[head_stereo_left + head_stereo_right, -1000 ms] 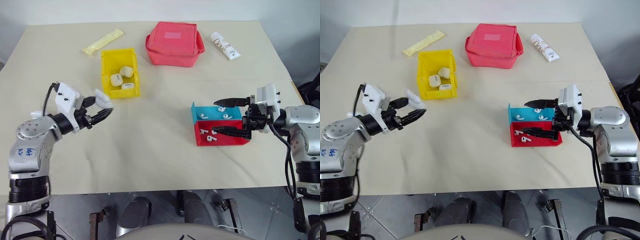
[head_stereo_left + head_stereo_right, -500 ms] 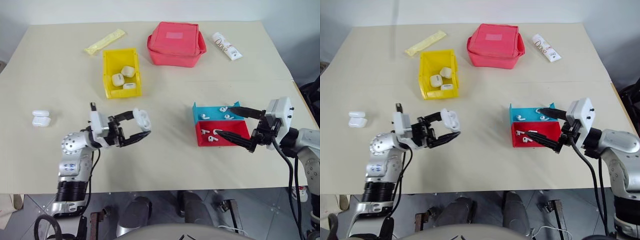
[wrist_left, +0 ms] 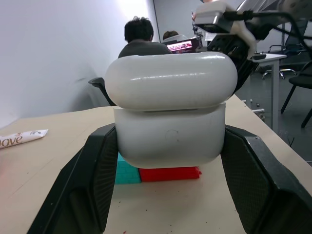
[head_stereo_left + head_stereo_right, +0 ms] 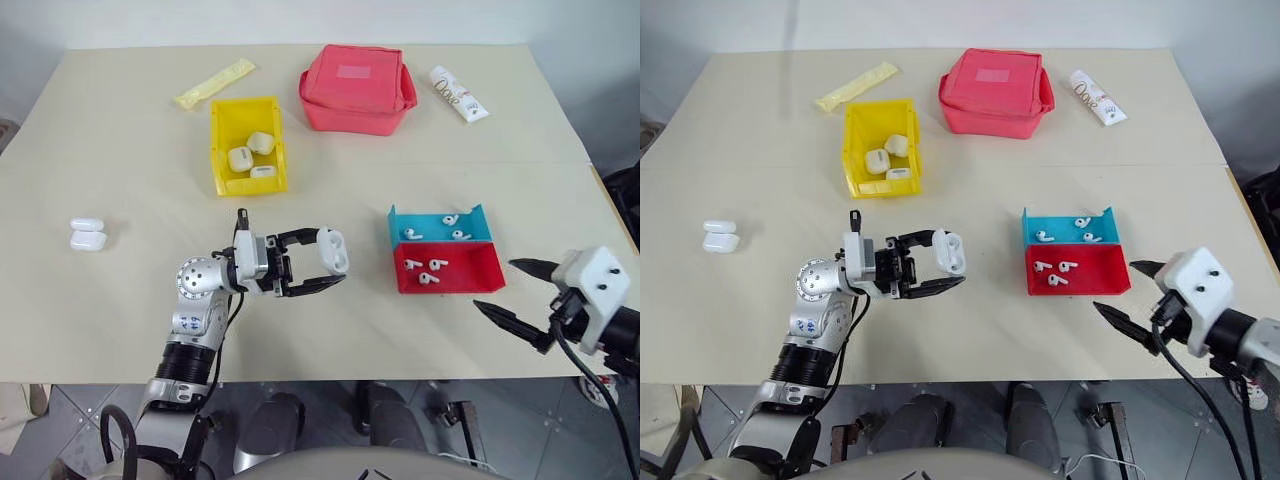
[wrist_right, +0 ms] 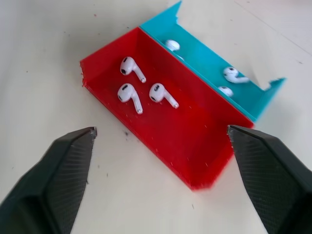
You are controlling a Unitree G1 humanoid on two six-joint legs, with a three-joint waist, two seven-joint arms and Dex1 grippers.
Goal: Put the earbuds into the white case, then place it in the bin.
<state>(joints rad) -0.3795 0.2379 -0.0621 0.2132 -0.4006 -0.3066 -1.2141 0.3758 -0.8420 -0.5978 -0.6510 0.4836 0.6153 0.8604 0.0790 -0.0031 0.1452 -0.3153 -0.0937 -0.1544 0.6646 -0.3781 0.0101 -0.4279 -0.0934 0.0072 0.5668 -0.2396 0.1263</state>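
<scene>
My left gripper point(image 4: 335, 258) is shut on the white case point(image 4: 334, 249) and holds it above the table's middle, pointing right toward the trays. In the left wrist view the case point(image 3: 170, 112) sits upright between both black fingers point(image 3: 92, 170). Several earbuds lie in the red tray point(image 5: 195, 146) and the blue tray point(image 5: 253, 105); three earbuds point(image 5: 146, 90) show in the red one. My right gripper point(image 4: 495, 284) is open and empty near the front edge, just right of the red tray point(image 4: 470, 283). The yellow bin point(image 4: 216, 140) stands at the back left with three white cases inside.
One more white case lies on the table at the far left. A red fabric pouch point(image 4: 357, 88), a yellow packet point(image 4: 212, 84) and a white tube point(image 4: 459, 93) sit along the back of the table.
My left gripper has swung right with the white case, from the left side to the table's middle. My right gripper has drawn back from over the trays toward the front right edge.
</scene>
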